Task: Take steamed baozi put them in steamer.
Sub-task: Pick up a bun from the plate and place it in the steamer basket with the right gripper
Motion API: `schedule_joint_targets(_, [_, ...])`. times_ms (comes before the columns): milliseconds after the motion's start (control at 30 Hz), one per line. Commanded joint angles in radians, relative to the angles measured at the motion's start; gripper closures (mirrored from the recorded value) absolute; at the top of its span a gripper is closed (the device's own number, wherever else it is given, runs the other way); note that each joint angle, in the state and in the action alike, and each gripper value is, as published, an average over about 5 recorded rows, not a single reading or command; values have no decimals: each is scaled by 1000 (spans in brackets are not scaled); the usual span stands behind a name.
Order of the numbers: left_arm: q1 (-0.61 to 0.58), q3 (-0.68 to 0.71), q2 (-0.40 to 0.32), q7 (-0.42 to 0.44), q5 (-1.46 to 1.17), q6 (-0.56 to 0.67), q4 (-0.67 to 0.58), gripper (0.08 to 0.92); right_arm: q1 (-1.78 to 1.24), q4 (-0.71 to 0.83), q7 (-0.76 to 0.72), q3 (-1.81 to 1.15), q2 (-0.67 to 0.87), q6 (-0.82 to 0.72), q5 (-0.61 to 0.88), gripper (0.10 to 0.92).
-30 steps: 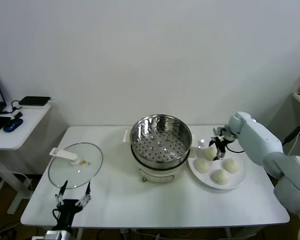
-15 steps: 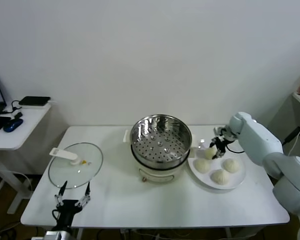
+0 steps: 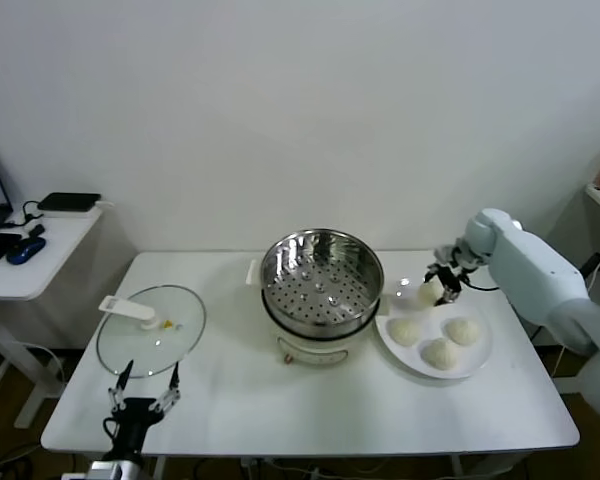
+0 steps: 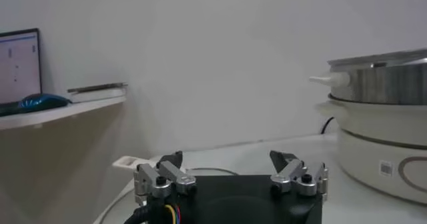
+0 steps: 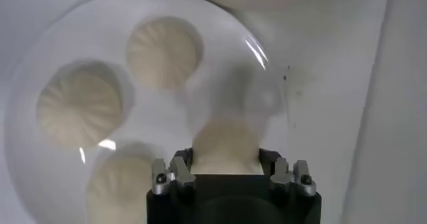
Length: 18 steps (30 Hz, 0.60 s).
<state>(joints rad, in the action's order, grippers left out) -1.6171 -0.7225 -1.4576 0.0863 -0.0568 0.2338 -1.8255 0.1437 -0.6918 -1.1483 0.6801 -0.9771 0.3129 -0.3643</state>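
glass lid: the round glass lid with a white handle point(image 3: 150, 330) lies flat on the left side of the white table point(image 3: 310, 405), well apart from the buns.
left claw: the black left gripper point(image 3: 140, 401) waits at the front left edge of the table, near the lid, with its fingers spread open and nothing between them.
steel pot: the round shiny steel steamer with a holey floor and a white base point(image 3: 321, 285) stands in the middle of the table, and no bun is inside it yet.
what changed: a moment ago the fourth bun sat low on the plate with the others; now it is lifted up off the plate.
what that means: i think the first pick worked, and the next job is to carry this bun across to the pot; three more come after it.
held bun: one small round creamy-white steamed baozi point(image 5: 225, 143) sits right between the fingers of the right gripper point(image 3: 443, 284), which is closed on it, just above the far edge of the plate and beside the pot's right rim.
plate: the flat white plate point(image 3: 477, 358) lies right of the pot with three buns point(image 3: 438, 339) on it, below the claw.
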Motion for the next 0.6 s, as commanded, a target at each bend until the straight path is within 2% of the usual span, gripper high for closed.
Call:
schedule_joint_targets(33, [3, 1, -6, 0, 17, -12, -17, 177, 182, -241, -18, 131, 93, 102, -15, 364])
schedule_joint_targets(300, [-1, 5, -9, 0, 32, -15, -26, 177, 402, -392, -29, 312, 87, 124, 126, 364])
schedule_joint_targets(600, [-8, 6, -11, 2, 3, -27, -45, 177, 500, -541, -28, 382, -23, 138, 141, 361])
